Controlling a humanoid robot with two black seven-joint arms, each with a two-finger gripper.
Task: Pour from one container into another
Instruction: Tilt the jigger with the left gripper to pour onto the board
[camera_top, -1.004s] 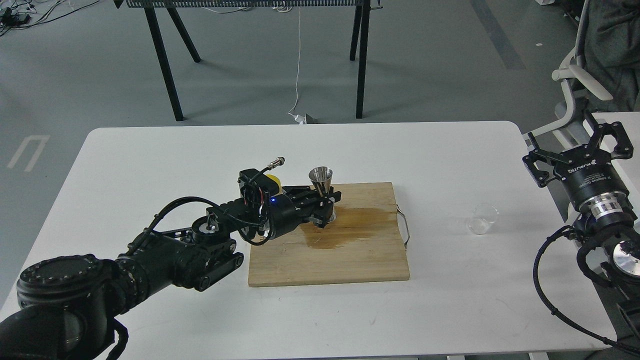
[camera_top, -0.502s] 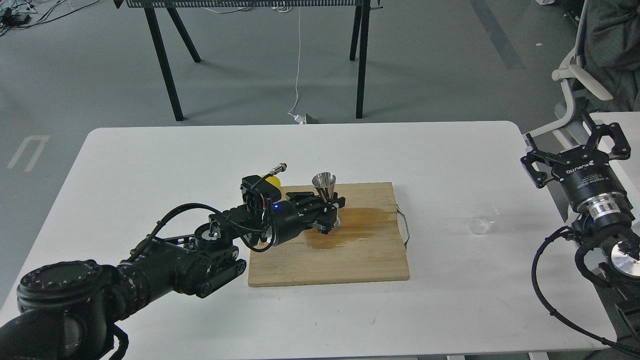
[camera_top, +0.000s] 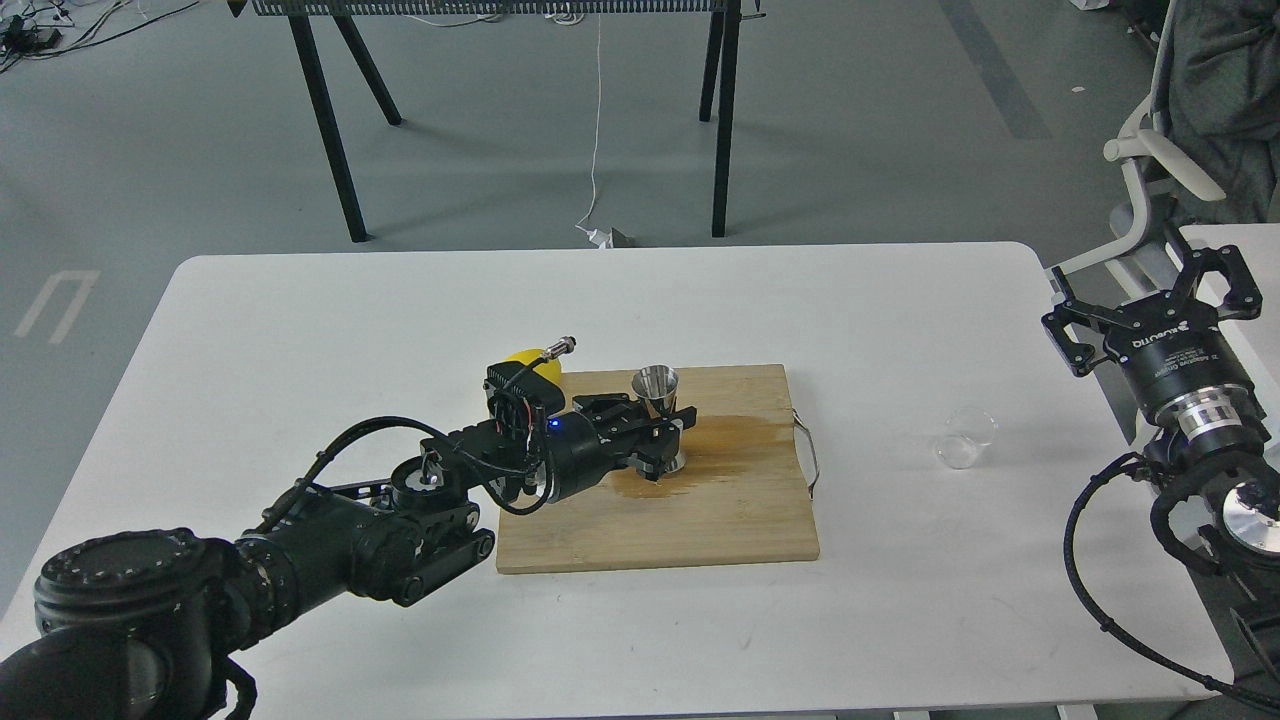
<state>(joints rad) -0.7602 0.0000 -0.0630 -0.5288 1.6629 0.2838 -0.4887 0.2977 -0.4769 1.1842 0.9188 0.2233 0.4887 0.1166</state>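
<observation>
Our left claw (camera_top: 668, 437) grips the jigger (camera_top: 659, 412) upright at frame centre, steadying it; right claw (camera_top: 1150, 290) hangs released.

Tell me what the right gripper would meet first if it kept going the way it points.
Probably nothing on the table: the right gripper, fingers spread, points up and away past the table's far right corner, toward the office chair, though depth is unclear.

You can only see the top of the lemon (camera_top: 527, 357); the left arm covers the rest. The left gripper (camera_top: 668, 432) hides the jigger's (camera_top: 656, 384) waist, so you can't tell if the fingers actually touch it. The cup (camera_top: 963, 439) is too small and clear to show any liquid.
</observation>
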